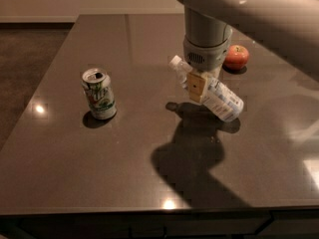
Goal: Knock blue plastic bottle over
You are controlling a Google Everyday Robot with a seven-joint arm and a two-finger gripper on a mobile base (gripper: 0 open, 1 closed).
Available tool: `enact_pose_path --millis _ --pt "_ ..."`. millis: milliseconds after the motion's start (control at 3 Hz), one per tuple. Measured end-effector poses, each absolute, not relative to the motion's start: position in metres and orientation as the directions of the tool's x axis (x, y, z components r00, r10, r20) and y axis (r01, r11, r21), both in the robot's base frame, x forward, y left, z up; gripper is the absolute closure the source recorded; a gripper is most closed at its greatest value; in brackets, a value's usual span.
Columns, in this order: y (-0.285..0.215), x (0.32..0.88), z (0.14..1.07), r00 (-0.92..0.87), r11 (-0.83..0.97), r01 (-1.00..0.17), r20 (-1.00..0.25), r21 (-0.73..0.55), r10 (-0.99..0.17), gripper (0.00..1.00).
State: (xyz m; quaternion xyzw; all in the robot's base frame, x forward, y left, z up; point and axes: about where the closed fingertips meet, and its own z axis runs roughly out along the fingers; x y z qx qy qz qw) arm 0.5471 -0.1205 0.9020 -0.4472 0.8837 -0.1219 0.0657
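Note:
The blue plastic bottle (222,100) is clear with a white cap and a blue-and-white label. It is tilted steeply, with the cap up and to the left and the base down and to the right, just above or touching the dark table (75,173). My gripper (199,87) comes down from the grey arm at the top and is opening at the bottle's upper part. A tan finger pad (196,86) lies across the front of the bottle. The bottle's shadow lies directly beneath it.
A green-and-white soda can (99,94) stands upright at the left of the table. A red apple (236,57) sits behind the arm at the right. The arm's large shadow falls on the table in front of the bottle.

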Motion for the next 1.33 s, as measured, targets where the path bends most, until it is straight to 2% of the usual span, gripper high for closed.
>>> enact_pose_path --millis 333,667,1000,1333 --pt "-0.123 0.543 0.891 -0.578 0.54 -0.786 0.05 -0.302 -0.814 0.53" --pt "-0.125 0.54 0.882 -0.557 0.508 -0.804 0.095 -0.31 -0.825 0.13" --pt "-0.127 0.539 0.875 -0.545 0.493 -0.815 0.116 -0.304 -0.83 0.0" --pt "-0.127 0.539 0.875 -0.545 0.493 -0.815 0.116 -0.304 -0.83 0.0"
